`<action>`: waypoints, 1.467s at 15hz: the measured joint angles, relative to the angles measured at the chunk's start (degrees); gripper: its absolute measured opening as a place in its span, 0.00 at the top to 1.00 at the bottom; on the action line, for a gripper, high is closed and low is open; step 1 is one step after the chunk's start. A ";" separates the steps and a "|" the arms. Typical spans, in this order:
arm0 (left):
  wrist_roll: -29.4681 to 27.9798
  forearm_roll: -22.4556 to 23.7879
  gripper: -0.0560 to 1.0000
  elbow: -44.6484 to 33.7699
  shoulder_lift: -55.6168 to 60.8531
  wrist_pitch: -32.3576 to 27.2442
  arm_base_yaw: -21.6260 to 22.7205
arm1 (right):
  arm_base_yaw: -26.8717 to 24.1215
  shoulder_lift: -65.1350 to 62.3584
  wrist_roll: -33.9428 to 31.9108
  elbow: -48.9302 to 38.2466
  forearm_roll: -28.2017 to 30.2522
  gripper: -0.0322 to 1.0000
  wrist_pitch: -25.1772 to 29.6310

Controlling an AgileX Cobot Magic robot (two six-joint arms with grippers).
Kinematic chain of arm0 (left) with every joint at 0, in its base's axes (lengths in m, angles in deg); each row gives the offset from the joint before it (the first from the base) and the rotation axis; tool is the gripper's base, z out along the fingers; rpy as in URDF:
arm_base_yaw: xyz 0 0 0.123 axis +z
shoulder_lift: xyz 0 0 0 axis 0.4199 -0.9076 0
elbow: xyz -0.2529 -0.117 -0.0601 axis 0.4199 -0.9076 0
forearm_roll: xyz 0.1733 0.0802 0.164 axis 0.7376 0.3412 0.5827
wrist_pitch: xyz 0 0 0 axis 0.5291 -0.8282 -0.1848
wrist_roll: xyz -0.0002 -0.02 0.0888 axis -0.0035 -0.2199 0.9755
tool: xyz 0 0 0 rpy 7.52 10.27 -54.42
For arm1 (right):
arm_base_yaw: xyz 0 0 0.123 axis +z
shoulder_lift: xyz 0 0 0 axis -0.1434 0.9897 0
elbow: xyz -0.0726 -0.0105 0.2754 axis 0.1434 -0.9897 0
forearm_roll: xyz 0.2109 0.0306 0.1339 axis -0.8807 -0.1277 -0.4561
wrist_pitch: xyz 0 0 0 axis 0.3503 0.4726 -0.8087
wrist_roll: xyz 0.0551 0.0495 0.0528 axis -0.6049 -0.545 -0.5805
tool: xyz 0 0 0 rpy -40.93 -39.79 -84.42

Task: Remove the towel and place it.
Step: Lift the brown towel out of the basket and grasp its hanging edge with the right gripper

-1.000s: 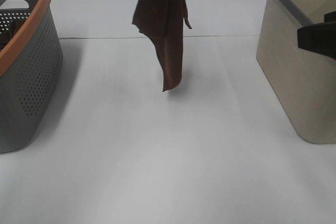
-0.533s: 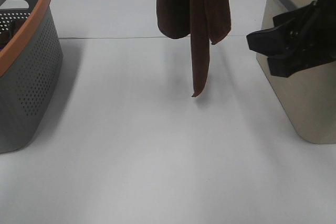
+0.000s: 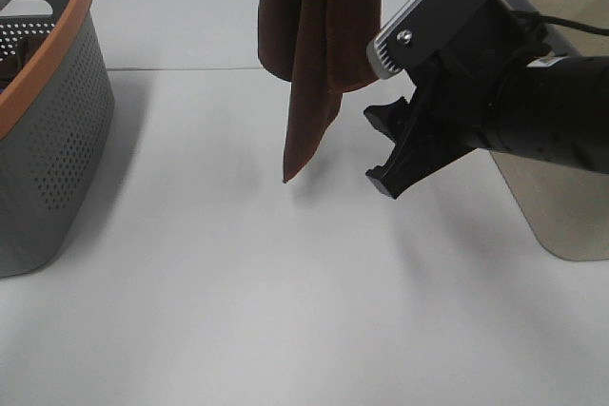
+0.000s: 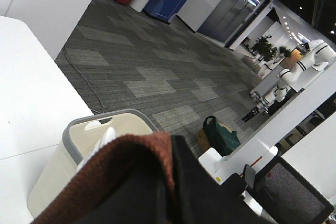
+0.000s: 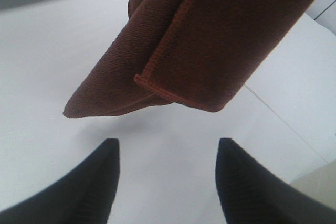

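Note:
The dark reddish-brown towel (image 3: 319,35) hangs folded from above the exterior high view's top edge, its lowest corner just above the white table (image 3: 238,282). In the left wrist view the towel (image 4: 126,166) drapes over my left gripper (image 4: 163,187), which holds it; the jaws are mostly hidden. My right gripper (image 3: 383,151) is open and empty, just right of the towel's lower part. In the right wrist view its two dark fingers (image 5: 89,182) stand apart, with the towel's corner (image 5: 173,51) a little beyond them.
A grey perforated basket with an orange rim (image 3: 48,140) stands at the left edge. A beige basket with a grey rim (image 3: 561,206) stands at the right, partly behind the right arm; it also shows in the left wrist view (image 4: 52,177).
My right arm has swung in from the right edge towards the towel, jaws apart. The hanging towel has swayed right and then back left.

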 joint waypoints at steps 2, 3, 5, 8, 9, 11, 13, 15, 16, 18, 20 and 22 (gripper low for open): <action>0.00 -0.06 0.95 0.00 0.00 0.00 0.00 | 2.12 4.35 -0.34 0.06 0.92 0.45 -5.90; 0.00 -0.06 0.95 0.00 0.00 0.06 0.00 | 2.41 6.36 -1.95 0.46 2.06 0.45 -7.62; 0.00 -0.06 0.95 0.00 0.00 0.06 0.00 | 2.52 9.34 -6.70 2.58 3.84 0.45 -9.85; 0.00 -0.06 0.95 0.00 0.00 0.17 0.00 | 2.69 12.61 -9.45 4.58 6.02 0.45 -15.01; 0.00 -0.06 0.95 0.00 0.00 0.17 0.00 | 2.69 13.18 -9.51 4.64 6.02 0.45 -16.10; 0.00 -0.06 0.95 0.00 0.00 0.17 0.00 | 2.69 13.35 -9.63 4.64 5.96 0.45 -17.02; 0.00 -0.06 0.95 0.00 0.00 0.17 0.00 | 2.69 13.35 -10.77 4.70 5.96 0.45 -18.16; 0.00 -0.06 0.95 0.00 0.00 0.23 0.00 | 2.69 13.35 -12.95 4.70 7.85 0.45 -19.02; 0.00 -0.06 0.95 0.00 0.00 0.23 0.00 | 2.69 13.35 -14.73 4.70 9.97 0.45 -19.02; 0.00 -0.06 0.95 0.00 0.00 0.23 0.00 | 2.69 13.87 -19.54 4.70 15.01 0.45 -19.02; 0.00 -0.06 0.95 0.00 0.00 0.23 0.00 | 2.69 16.04 -21.49 4.70 17.88 0.45 -19.14; 0.00 -0.06 0.95 0.00 0.00 0.23 0.00 | 2.69 18.62 -21.94 4.70 16.79 0.45 -20.05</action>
